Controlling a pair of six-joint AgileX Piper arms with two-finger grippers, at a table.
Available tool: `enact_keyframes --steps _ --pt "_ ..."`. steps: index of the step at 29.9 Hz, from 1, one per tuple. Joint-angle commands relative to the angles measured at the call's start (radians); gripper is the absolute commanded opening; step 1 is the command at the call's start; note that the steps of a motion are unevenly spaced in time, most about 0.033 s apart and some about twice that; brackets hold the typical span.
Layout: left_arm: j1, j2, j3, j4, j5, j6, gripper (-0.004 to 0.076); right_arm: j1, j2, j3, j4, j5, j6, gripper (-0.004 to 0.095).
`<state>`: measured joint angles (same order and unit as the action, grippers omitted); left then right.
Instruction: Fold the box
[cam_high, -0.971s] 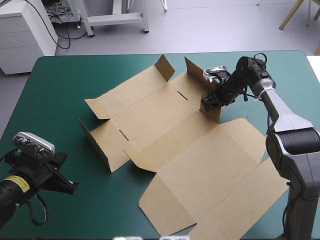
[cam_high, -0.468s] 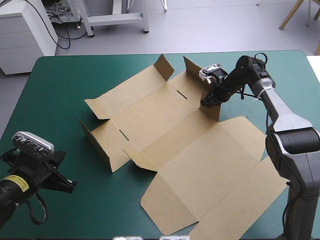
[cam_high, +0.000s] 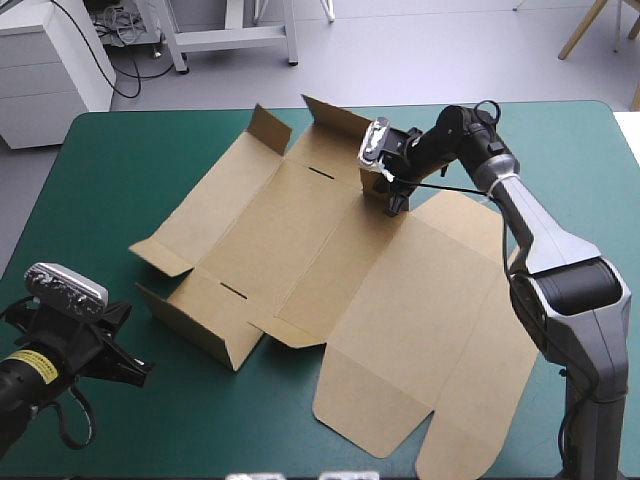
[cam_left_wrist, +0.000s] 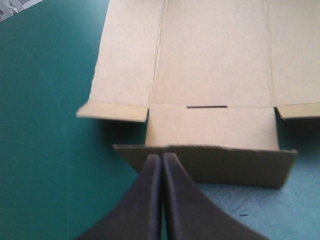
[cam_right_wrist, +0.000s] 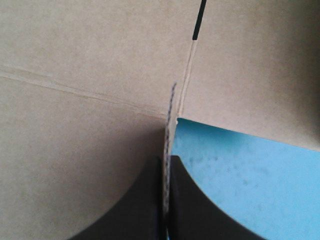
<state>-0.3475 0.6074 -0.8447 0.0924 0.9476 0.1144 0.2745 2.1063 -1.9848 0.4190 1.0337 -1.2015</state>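
Note:
The brown box (cam_high: 300, 230) lies as a cut sheet on the teal-green cover, its big lid panel (cam_high: 420, 330) flat toward the front right. Short flaps stand up at the far edge (cam_high: 268, 128) and a low wall is raised at the near left (cam_high: 190, 320). My right gripper (cam_high: 393, 195) is shut on an upright side flap, whose thin edge (cam_right_wrist: 170, 115) rises between the black fingers (cam_right_wrist: 140, 200). My left gripper (cam_high: 135, 370) is shut and holds nothing, just short of the near wall (cam_left_wrist: 210, 162), which carries a slot (cam_left_wrist: 206, 106) behind it.
Bare teal-green cover (cam_high: 100, 190) lies between the box and the table's left edge. The lid's near corner (cam_high: 450, 455) reaches close to the table's front edge. The cover (cam_right_wrist: 250, 175) shows beside the right gripper.
The right gripper has dragged its flap toward the table's far left. The whole sheet slid left and turned with it. The left arm has stayed in place.

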Motion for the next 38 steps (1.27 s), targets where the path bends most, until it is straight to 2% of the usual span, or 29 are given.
enact_keyframes --steps 1,5,12,19,21,23,24,27,29,34,38 --pt "-0.006 0.009 -0.035 0.004 -0.065 -0.012 -0.001 0.051 -0.058 -0.034 0.036 -0.053 -0.192 -0.002" --pt "-0.006 0.009 -0.035 0.004 -0.065 -0.012 -0.001 0.111 -0.058 -0.034 0.036 -0.065 -0.292 -0.002" --pt "-0.006 0.009 -0.035 0.004 -0.065 -0.012 -0.001 0.191 -0.058 -0.034 0.036 -0.076 -0.293 -0.0019" --pt "-0.006 0.009 -0.035 -0.002 -0.067 -0.012 -0.001 0.195 -0.058 -0.034 0.038 -0.086 -0.288 -0.0014" --pt "-0.006 0.009 -0.035 -0.002 -0.065 -0.012 -0.001 0.195 -0.058 -0.034 0.036 -0.088 -0.274 0.0025" --pt "-0.006 0.009 -0.035 -0.002 -0.065 -0.012 -0.001 0.195 -0.058 -0.034 0.036 -0.092 -0.265 0.0114" --pt "-0.006 0.009 -0.035 -0.002 -0.065 -0.012 -0.001 0.195 -0.058 -0.034 0.036 -0.094 -0.255 0.02" --pt "-0.006 0.009 -0.035 -0.002 -0.065 -0.012 -0.001 0.195 -0.065 -0.05 0.036 -0.098 -0.152 0.042" --pt "-0.006 0.009 -0.035 -0.002 -0.065 -0.012 -0.001 0.194 -0.071 -0.067 0.034 -0.097 -0.062 0.0497" --pt "-0.006 0.009 -0.035 0.0 -0.065 -0.012 -0.001 0.194 -0.107 -0.125 0.008 -0.072 0.141 0.0461" --pt "-0.006 0.009 -0.035 0.0 -0.065 -0.012 -0.001 0.194 -0.15 -0.159 -0.048 -0.031 0.291 0.0347"
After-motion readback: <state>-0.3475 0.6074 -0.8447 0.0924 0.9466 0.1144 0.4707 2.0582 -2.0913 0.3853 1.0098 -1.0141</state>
